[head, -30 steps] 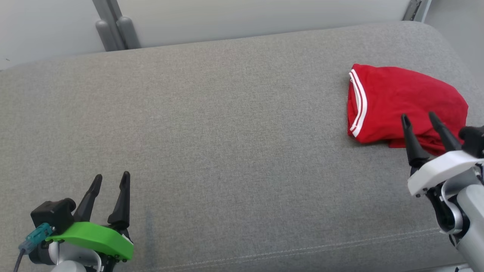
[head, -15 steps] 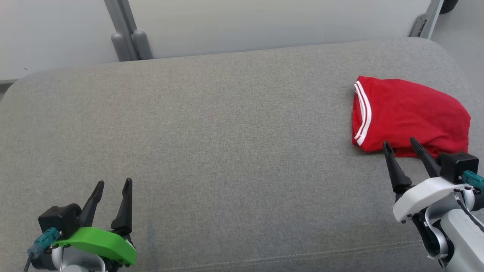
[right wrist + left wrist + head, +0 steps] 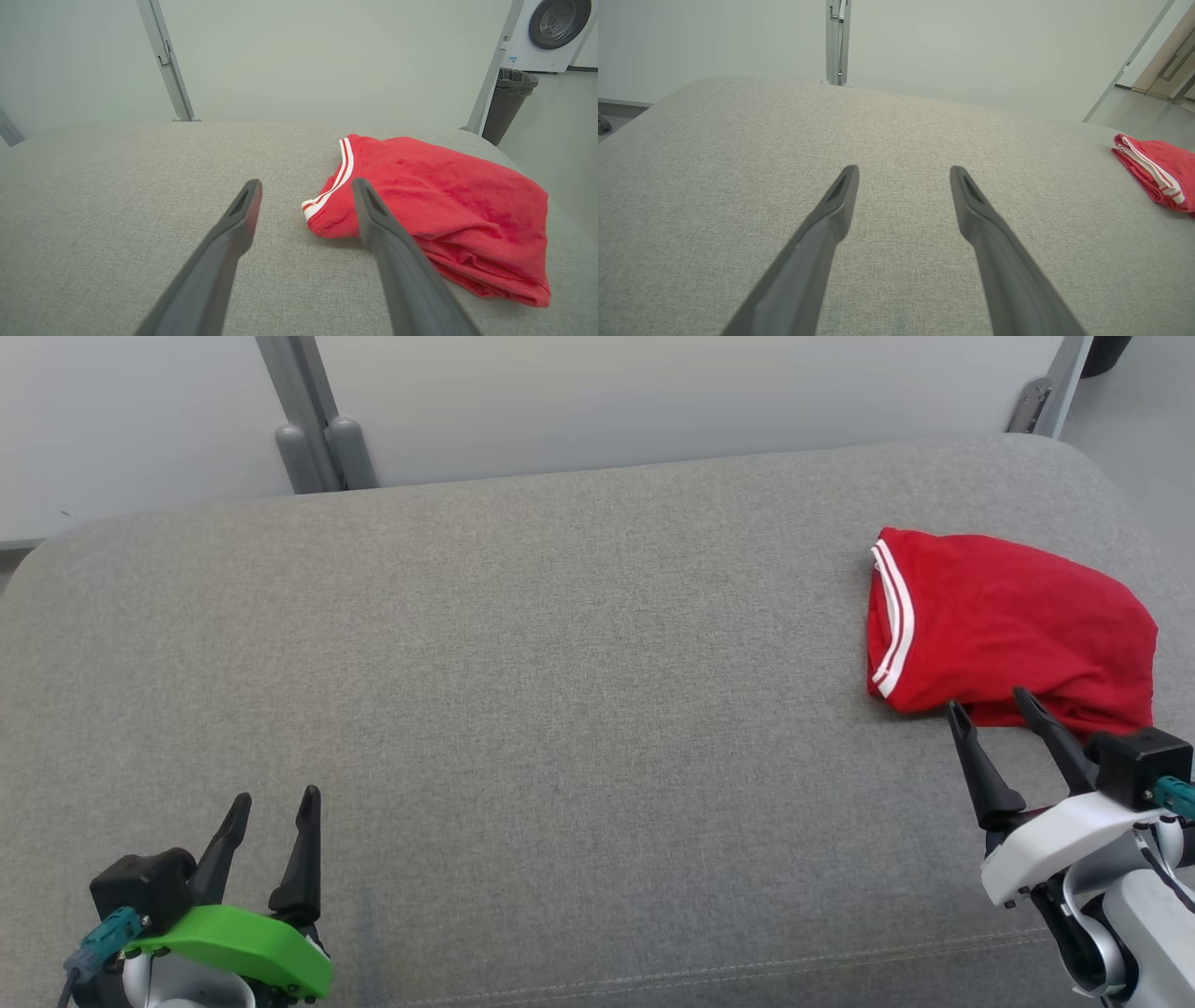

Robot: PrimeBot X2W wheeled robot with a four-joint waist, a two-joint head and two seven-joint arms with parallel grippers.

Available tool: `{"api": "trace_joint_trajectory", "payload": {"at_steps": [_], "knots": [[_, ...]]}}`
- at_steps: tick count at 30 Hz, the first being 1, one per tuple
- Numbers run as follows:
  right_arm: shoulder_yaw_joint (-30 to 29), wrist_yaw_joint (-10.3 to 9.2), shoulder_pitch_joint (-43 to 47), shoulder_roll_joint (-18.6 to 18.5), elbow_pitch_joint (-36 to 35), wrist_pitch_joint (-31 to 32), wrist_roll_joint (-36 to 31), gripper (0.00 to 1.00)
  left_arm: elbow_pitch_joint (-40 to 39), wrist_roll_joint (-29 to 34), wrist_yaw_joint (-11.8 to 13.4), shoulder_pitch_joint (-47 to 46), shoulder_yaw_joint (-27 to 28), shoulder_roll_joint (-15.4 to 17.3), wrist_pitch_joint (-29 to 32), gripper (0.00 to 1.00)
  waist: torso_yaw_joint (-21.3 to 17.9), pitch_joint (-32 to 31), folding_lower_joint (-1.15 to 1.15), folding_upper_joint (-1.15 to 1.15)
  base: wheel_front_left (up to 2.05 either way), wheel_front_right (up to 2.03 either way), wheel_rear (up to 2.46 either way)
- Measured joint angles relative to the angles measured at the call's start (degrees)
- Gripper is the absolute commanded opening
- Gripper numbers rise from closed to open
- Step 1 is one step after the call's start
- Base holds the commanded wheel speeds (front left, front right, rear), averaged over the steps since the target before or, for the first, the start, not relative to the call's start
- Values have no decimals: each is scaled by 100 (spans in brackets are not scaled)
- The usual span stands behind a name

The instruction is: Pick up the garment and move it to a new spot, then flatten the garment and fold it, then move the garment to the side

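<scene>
The garment (image 3: 1008, 625) is red with a white-striped hem, folded into a compact bundle at the right end of the grey cushioned surface (image 3: 560, 709). It also shows at the far right of the left wrist view as the garment (image 3: 1160, 170) and ahead-right in the right wrist view as the garment (image 3: 430, 205). My right gripper (image 3: 990, 702) stands open just in front of the bundle's near edge, holding nothing; its right finger (image 3: 373, 214) overlaps the fabric in view. My left gripper (image 3: 275, 798) is open and empty at the lower left, far from the garment.
A grey wall panel with a metal post (image 3: 313, 429) runs behind the cushion. A bin (image 3: 511, 100) and a washing machine (image 3: 556, 28) stand beyond the right end. The cushion's front seam (image 3: 747, 957) lies near me, its right edge just past the garment.
The head camera shifted, so the scene sits lower in view. My right gripper has drawn back off the garment to its near edge. The garment lies as before.
</scene>
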Motion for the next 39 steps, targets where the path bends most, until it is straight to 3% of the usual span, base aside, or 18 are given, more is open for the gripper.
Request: {"api": "trace_joint_trajectory", "payload": {"at_steps": [9, 16, 17, 23, 39], "knots": [[-171, 368, 107, -8, -189, 0, 45, 100, 1, 9, -51, 5, 157, -63, -1, 100, -51, 54, 0, 0, 0, 0, 0], [-327, 417, 218, -30, -193, 0, 5, 100, 56, 85, -127, 5, 135, -56, -10, 100, -94, 113, 0, 0, 0, 0, 0], [-319, 414, 219, -2, -160, 2, -2, 0, 93, 105, -126, 7, 115, -81, -8, 0, -95, 114, 0, 0, 0, 0, 0], [-174, 409, 485, 392, 60, 22, 8, 0, 355, 87, -126, 130, -4, -355, 30, 0, -95, 115, 0, 0, 0, 0, 0], [-595, 519, 492, 651, 42, 260, 936, 0, 360, -673, -231, 139, 315, -506, 292, 0, -71, 77, 0, 0, 0, 0, 0]]}}
